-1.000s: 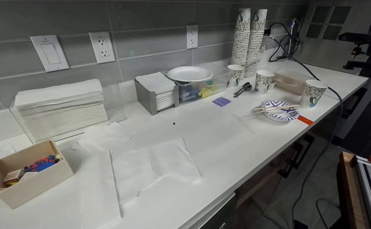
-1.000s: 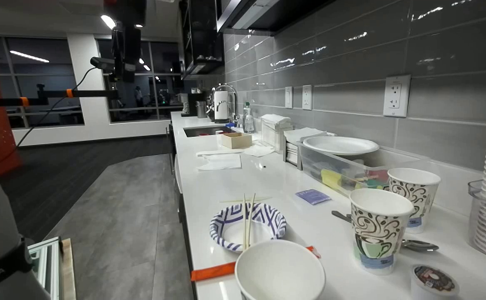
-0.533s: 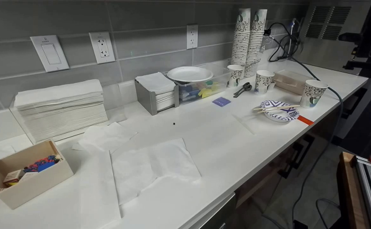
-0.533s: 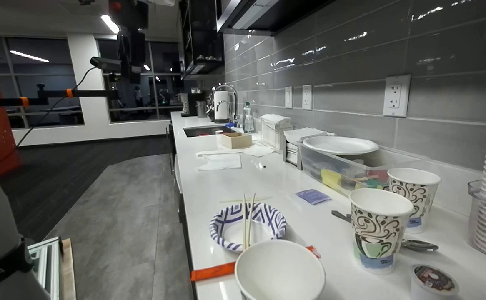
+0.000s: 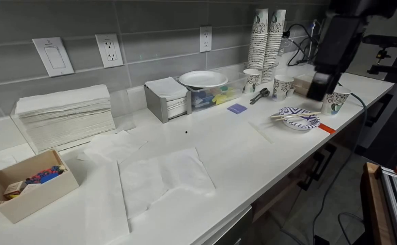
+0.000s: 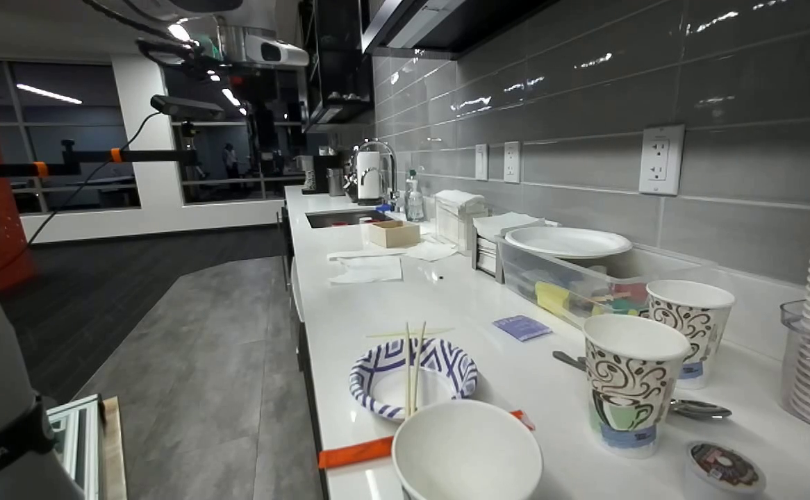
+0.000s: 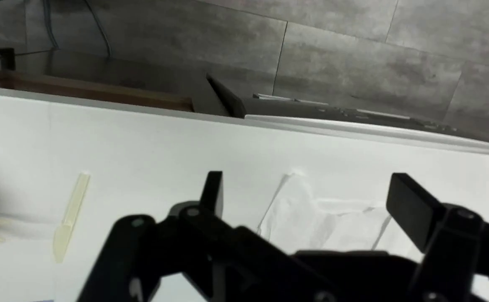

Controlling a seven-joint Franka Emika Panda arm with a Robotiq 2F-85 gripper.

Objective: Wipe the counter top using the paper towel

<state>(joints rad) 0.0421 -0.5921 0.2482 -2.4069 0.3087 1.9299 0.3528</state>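
White paper towel [image 5: 164, 173] is lying flat, gripper [image 7: 309, 195] is hanging high with fingers [image 7: 412, 209] spread

Going left to right in an exterior view, a wooden box [image 5: 45, 195] is sitting just beside a folded paper strip [image 5: 105, 200], and the paper towel is lying against or partly under that strip (which, I cannot tell). Fingers closing at that edge could be dragging both together. Being so thin on the glossy counter top [image 5: 232, 153], the sheet could be slipping from a pinch stopping too high. Beyond it, a dark speck [image 5: 186, 132] is lying uncovered, so a short wipe could be missing it. Farther right, a pale plastic knife [image 5: 260, 132] is resting before a patterned bowl [image 5: 299, 126] with chopsticks [image 5: 297, 115] jutting past its rim; a long stroke could be shoving knife into bowl.

Across the wrist view, the knife is lying outside the spread fingers, which are holding nothing, and the paper towel is showing in the gap between them, below and well apart, part of it disappearing behind the gripper's body.
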